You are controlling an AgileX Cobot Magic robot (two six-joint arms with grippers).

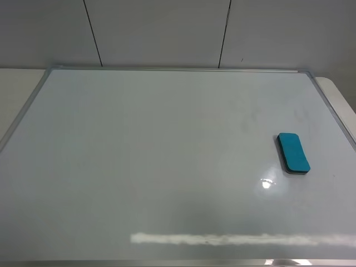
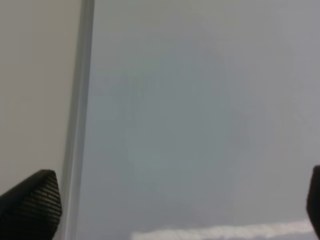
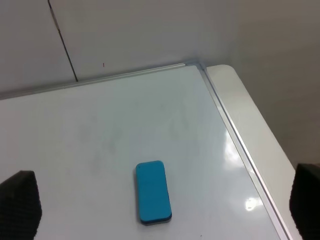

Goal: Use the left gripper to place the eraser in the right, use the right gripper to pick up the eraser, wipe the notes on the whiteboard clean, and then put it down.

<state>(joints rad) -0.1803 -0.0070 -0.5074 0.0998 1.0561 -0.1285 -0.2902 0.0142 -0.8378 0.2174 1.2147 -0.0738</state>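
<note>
The teal-blue eraser [image 1: 293,153] lies flat on the right part of the whiteboard [image 1: 139,167], near its right frame. Neither arm shows in the exterior high view. In the right wrist view the eraser [image 3: 153,192] lies ahead of my right gripper [image 3: 163,210], whose two black fingertips [image 3: 19,202] stand far apart with nothing between them, above the board. My left gripper [image 2: 172,207] is open too, its fingertips [image 2: 31,204] over bare board beside the left frame [image 2: 80,125]. No notes show; only faint grey smudges [image 1: 247,119] mark the surface.
The board's silver frame [image 1: 178,69] runs along a pale wall at the back. A cream tabletop [image 3: 250,125] shows past the right frame and another strip [image 2: 35,85] past the left one. Lamp glare [image 1: 239,239] streaks the board's near edge.
</note>
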